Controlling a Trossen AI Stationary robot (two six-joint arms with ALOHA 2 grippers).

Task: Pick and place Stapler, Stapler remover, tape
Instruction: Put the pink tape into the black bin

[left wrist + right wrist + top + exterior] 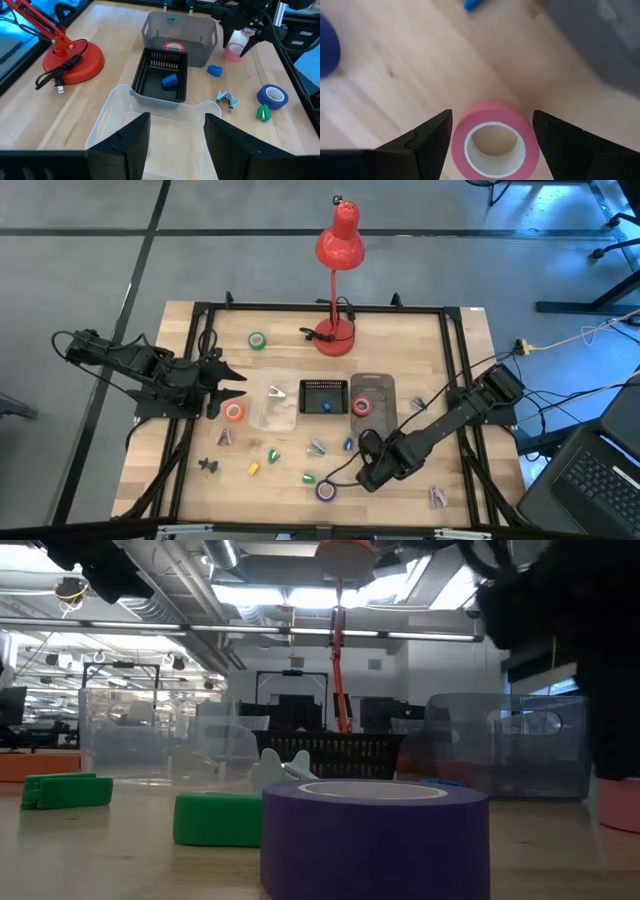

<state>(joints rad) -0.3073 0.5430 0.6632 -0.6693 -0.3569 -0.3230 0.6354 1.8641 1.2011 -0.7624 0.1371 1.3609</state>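
Surroundings: red lamp (338, 270) stands at the counter's (460, 360) far edge; small coloured blocks and clips lie scattered near the front.
Right tool (492, 131): released, fingers either side of the pink tape (495, 141), not touching it.
Pink tape: flat on the counter, hollow centre facing up, just beside the grey bin (200, 31).
Left tool (174, 131): released, over the clear tray (112, 107) at the counter's left.
Containers: grey bin holds a red tape (173, 47); black basket (145, 75) holds a blue block (169, 81).
Other tapes: purple (326, 490) at front, green (258, 340) at back, orange (233, 412) by the left tool.
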